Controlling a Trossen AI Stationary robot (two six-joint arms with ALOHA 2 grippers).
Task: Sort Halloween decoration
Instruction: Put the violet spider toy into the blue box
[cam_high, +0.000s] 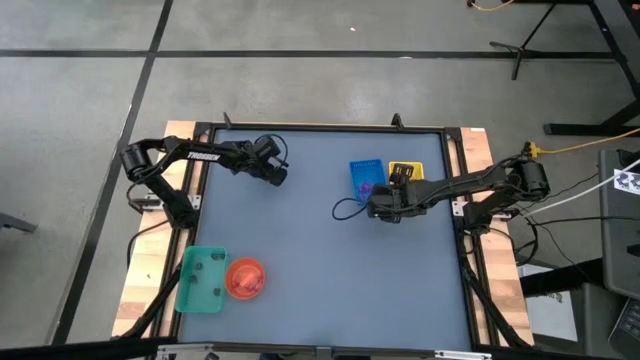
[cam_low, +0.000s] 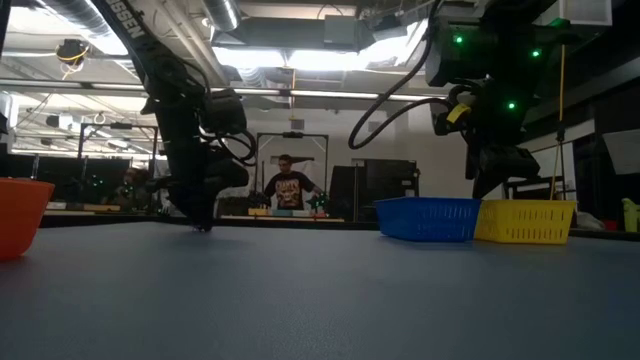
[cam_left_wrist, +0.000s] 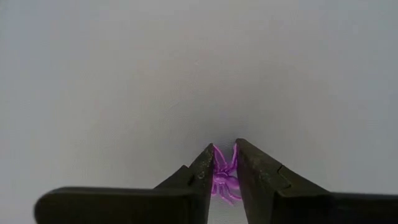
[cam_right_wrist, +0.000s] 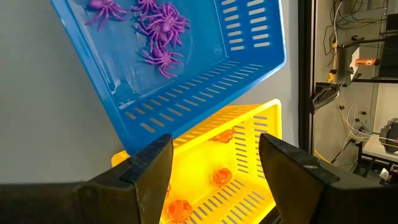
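My left gripper (cam_left_wrist: 224, 163) is at the table's far left part (cam_high: 272, 170), fingers pointing down, shut on a small purple spider (cam_left_wrist: 222, 180). My right gripper (cam_right_wrist: 214, 168) is open and hovers beside the blue tray (cam_high: 365, 177) and the yellow tray (cam_high: 405, 172) on the right. In the right wrist view the blue tray (cam_right_wrist: 186, 68) holds several purple spiders (cam_right_wrist: 158, 31), and the yellow tray (cam_right_wrist: 249, 155) holds orange pieces (cam_right_wrist: 221, 177). In the low view the left gripper's tips (cam_low: 203, 222) are down at the table. My left gripper pinches the purple spider's body (cam_left_wrist: 224, 184) between its two fingers, coming from above and pointing down. The spider's legs (cam_left_wrist: 219, 155) stick out past the fingertips (cam_left_wrist: 205, 167). Whether it still touches the table, I cannot tell.
A green tray (cam_high: 203, 280) and a round orange bowl (cam_high: 245, 278) stand near the table's near left corner; the bowl's wall (cam_low: 20, 215) shows in the low view. A black cable (cam_high: 345, 208) loops by the right arm. A person stands in the room beyond the table.
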